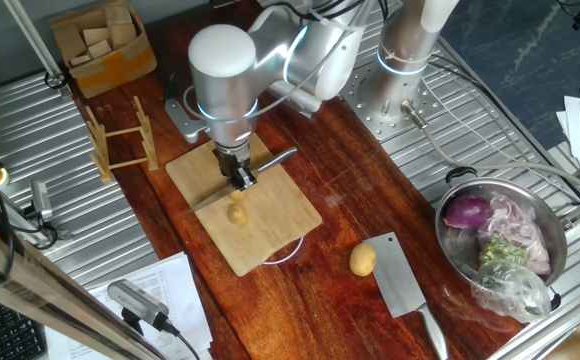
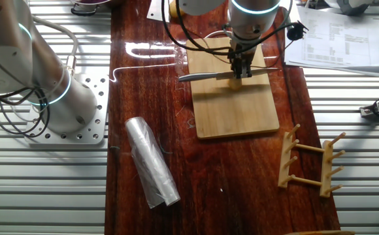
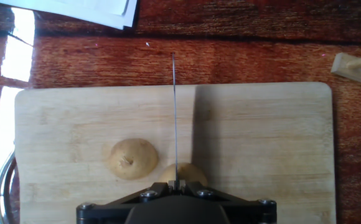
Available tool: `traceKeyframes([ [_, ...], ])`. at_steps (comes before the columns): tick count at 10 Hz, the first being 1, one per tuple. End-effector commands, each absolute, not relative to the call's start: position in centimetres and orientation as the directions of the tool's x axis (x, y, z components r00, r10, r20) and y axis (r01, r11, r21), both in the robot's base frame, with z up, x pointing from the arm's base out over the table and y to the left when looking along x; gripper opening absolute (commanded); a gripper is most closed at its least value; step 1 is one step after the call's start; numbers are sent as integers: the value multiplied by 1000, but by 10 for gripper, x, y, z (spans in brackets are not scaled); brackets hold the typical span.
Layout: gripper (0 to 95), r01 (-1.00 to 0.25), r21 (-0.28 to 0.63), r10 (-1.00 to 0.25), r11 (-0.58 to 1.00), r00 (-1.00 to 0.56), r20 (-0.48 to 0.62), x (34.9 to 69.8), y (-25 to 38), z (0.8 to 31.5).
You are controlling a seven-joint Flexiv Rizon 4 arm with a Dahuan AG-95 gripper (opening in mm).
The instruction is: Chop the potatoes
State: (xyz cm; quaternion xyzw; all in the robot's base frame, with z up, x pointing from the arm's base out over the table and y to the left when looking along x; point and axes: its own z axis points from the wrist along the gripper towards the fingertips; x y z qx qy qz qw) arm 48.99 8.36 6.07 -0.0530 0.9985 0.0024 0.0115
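Dark red wooden tabletop (image 1: 345,170), flanked by ribbed metal panels, carries a pale wooden cutting board (image 1: 245,205); all positions below refer to this board. Two small yellow-tan potatoes (image 3: 133,158) lie on the board surface, near its middle. The gripper (image 1: 241,179) hangs over the board, clamped on a knife (image 2: 206,76). In the hand view the blade appears edge-on, directly above the second potato (image 3: 182,173) and just beside the first. A wooden rack (image 1: 122,137) stands just off one board corner. A larger golden-brown potato (image 1: 362,260) and a cleaver (image 1: 402,285) lie off the board, toward a metal bowl (image 1: 500,205) containing purple onion (image 1: 466,212).
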Motion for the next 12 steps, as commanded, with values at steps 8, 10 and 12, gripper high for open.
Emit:
traceKeyframes([
  [8, 380, -103, 3, -103, 995, -994, -27, 491, 84, 61],
  [10, 380, -105, 3, -105, 994, -994, -28, 491, 84, 63],
  [12, 380, -108, 3, -108, 994, -994, -24, 488, 85, 71],
])
